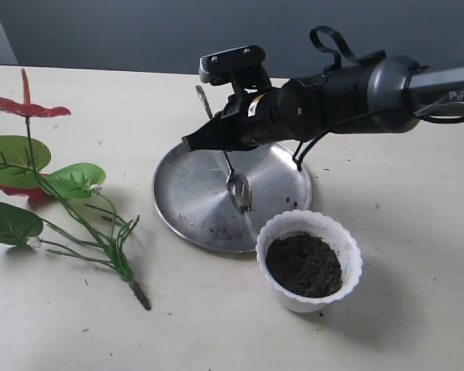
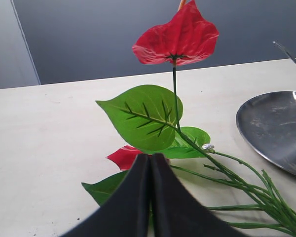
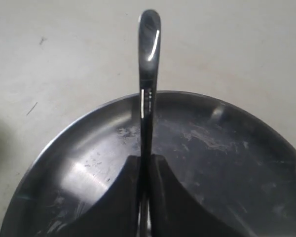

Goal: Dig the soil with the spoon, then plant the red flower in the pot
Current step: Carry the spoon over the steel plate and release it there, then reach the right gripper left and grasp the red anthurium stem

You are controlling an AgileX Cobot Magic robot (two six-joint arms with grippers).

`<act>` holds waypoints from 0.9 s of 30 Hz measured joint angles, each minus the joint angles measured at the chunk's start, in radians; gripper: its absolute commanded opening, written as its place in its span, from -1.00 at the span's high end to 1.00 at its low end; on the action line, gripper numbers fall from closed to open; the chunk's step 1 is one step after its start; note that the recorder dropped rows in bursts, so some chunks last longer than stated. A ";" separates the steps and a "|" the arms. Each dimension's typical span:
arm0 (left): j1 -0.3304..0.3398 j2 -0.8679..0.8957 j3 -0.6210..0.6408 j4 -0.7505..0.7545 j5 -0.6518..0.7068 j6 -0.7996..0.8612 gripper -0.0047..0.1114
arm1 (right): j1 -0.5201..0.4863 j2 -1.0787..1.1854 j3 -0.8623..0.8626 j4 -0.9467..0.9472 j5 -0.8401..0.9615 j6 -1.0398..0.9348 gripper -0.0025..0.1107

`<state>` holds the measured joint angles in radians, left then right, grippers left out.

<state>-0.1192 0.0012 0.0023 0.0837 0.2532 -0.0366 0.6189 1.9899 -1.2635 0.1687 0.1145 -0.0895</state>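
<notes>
My right gripper [image 1: 209, 136] is shut on the thin handle of the silver spoon [image 1: 237, 188]. It holds the spoon bowl-down over the steel plate, just left of the pot. In the right wrist view the spoon [image 3: 147, 74] runs out from between the closed fingertips of the gripper [image 3: 145, 159]. The white scalloped pot [image 1: 294, 222] stands at the front and is filled with dark soil [image 1: 303, 264]. The red flower [image 1: 77, 182] lies on the table at the left. My left gripper [image 2: 149, 157] is shut with nothing in it, well above the table near the flower [image 2: 175, 42], and is out of the exterior view.
A round steel plate [image 1: 189, 193] with a few soil crumbs lies behind the pot, under the spoon; its edge shows in the left wrist view [image 2: 276, 128]. The right arm reaches in from the right above the plate. A grey wall bounds the table's far side.
</notes>
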 measured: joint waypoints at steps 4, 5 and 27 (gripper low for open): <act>0.000 0.000 0.000 0.000 0.000 0.000 0.91 | 0.000 0.019 -0.019 0.000 0.032 0.000 0.97; 0.000 0.000 0.000 0.000 0.000 0.000 0.91 | 0.000 0.021 -0.021 0.000 0.034 0.000 0.95; 0.000 0.000 0.000 0.000 0.000 0.000 0.91 | 0.083 -0.065 -0.083 0.076 0.301 -0.116 0.29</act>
<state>-0.1192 0.0012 0.0023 0.0837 0.2532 -0.0366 0.7014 1.9244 -1.3466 0.2445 0.4156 -0.2058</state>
